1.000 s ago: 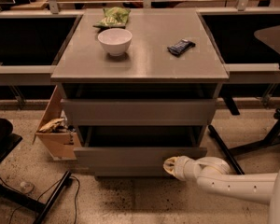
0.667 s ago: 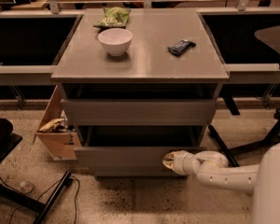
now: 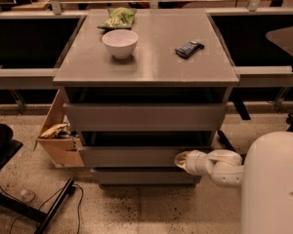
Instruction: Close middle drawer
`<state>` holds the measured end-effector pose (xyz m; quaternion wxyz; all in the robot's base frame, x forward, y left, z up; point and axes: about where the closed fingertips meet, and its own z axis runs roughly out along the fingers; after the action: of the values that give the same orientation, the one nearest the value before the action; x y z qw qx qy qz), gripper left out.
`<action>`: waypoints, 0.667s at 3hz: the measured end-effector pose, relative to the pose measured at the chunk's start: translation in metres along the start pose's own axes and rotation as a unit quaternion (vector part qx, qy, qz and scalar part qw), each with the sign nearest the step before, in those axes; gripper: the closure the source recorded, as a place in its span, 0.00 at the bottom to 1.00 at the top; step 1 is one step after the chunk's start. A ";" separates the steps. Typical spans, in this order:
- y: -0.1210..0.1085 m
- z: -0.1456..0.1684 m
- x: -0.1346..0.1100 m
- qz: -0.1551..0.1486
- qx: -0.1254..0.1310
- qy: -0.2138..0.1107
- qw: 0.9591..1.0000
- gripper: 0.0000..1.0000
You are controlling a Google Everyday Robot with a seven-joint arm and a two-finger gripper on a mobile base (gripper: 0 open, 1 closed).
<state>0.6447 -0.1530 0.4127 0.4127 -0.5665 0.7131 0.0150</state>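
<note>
The grey cabinet has three stacked drawers. The middle drawer [image 3: 132, 156] has a plain flat grey front and stands out a little from the cabinet, with a dark gap above it. My gripper [image 3: 179, 160] is at the right end of that front panel, against it, at the end of my white arm [image 3: 219, 165] that reaches in from the lower right. The top drawer [image 3: 144, 116] also stands out a little. The bottom drawer [image 3: 144, 176] sits further back.
On the cabinet top [image 3: 151, 62] are a white bowl [image 3: 120, 42], a green bag [image 3: 118, 18] and a dark snack bar [image 3: 189, 48]. A cardboard box [image 3: 58, 139] stands at the cabinet's left. A black stand and cables [image 3: 49, 208] lie on the floor at the left.
My arm has reached further in toward the cabinet and the middle drawer's front has moved back toward the cabinet, uncovering the bottom drawer's front below it.
</note>
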 end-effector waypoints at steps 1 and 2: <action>0.001 0.001 -0.001 -0.002 0.000 -0.001 1.000 0.59; 0.001 0.001 -0.001 -0.002 0.000 -0.001 1.000 0.36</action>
<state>0.6447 -0.1513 0.4127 0.4131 -0.5680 0.7116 0.0150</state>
